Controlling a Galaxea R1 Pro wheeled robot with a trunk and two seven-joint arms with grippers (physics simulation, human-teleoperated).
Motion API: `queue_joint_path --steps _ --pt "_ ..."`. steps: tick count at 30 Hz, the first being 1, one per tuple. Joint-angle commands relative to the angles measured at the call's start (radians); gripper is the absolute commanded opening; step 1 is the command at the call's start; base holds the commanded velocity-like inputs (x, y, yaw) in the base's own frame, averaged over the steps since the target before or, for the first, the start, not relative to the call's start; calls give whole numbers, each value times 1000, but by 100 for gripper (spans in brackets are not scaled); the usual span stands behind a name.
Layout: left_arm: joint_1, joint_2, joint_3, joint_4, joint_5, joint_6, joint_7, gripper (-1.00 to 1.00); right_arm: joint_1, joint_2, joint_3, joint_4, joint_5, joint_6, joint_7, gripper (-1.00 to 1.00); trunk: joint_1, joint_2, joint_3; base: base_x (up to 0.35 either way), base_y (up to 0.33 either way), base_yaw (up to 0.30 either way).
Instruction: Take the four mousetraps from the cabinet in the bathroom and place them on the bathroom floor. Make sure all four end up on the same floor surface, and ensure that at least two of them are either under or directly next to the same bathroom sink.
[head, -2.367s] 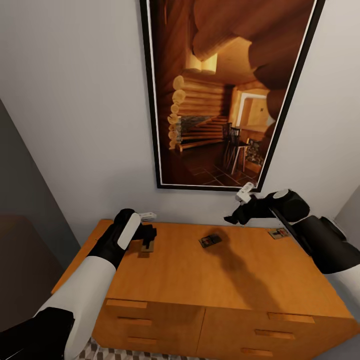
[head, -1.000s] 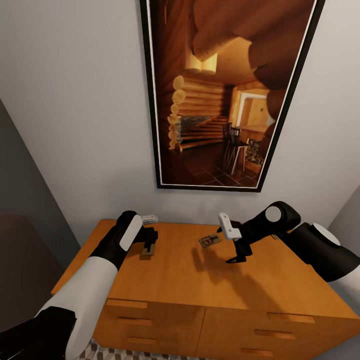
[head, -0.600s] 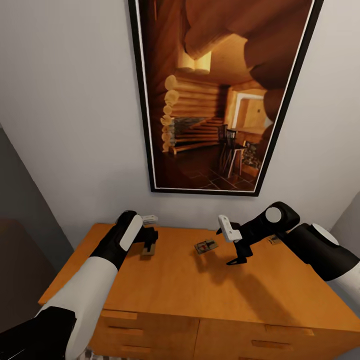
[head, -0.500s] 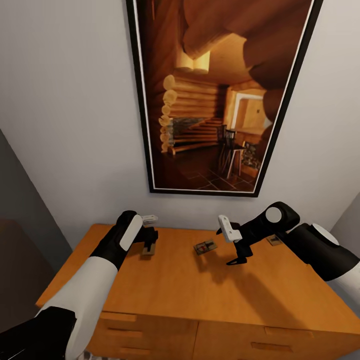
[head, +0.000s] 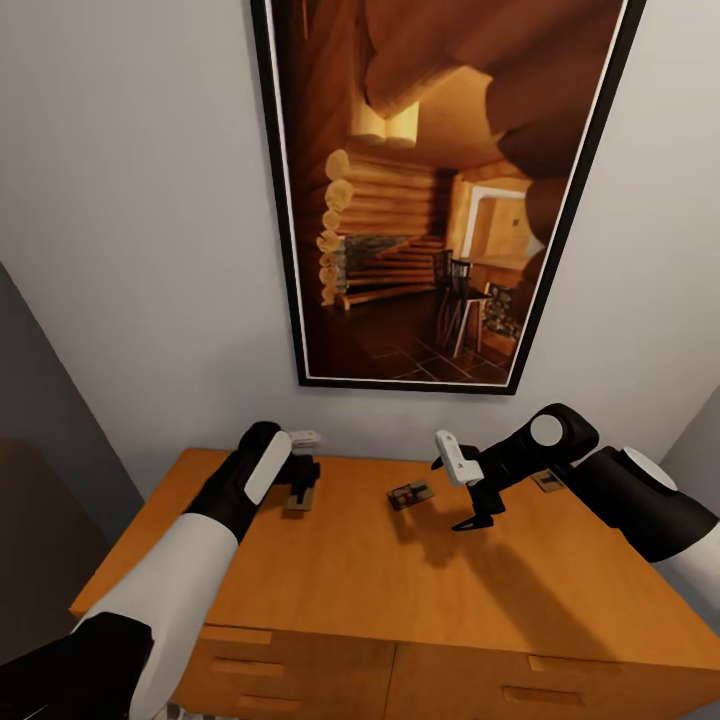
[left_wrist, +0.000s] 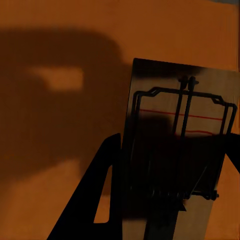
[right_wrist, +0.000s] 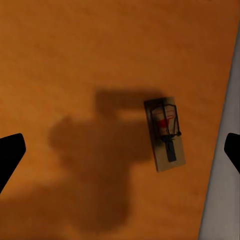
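Left arm has edged forward; left gripper fingers clamp one mousetrap on the cabinet. Right gripper fingers apart. Trap light, stiff: grip board edges.

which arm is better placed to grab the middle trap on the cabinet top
Right. The right gripper hangs open above the cabinet, just beside the middle mousetrap, which lies free in its wrist view. The left gripper is already down around the left mousetrap.
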Motion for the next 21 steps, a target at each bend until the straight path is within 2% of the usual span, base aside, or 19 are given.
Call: queue_joint_path --steps 1,3,8,15,21 --pt "-1 0 -15 -1 8 3 13 -100 -2 0 2 -2 2 10 3 100 1 -2 -2 0 0 0" --pt "-1 0 -62 -2 19 4 13 -100 -2 3 3 -6 3 10 5 100 1 -2 -2 0 0 0" --pt "-1 -2 -108 -5 71 3 13 -100 -9 19 4 -9 10 12 38 100 1 -2 -2 25 -11 0" --pt "-1 -1 -117 -5 90 2 13 -100 -9 22 1 -2 11 4 52 100 1 -2 -2 177 -94 0" --pt "-1 -3 -118 -5 92 3 13 -100 -9 22 1 4 0 -67 53 100 1 -2 -2 30 -12 0"
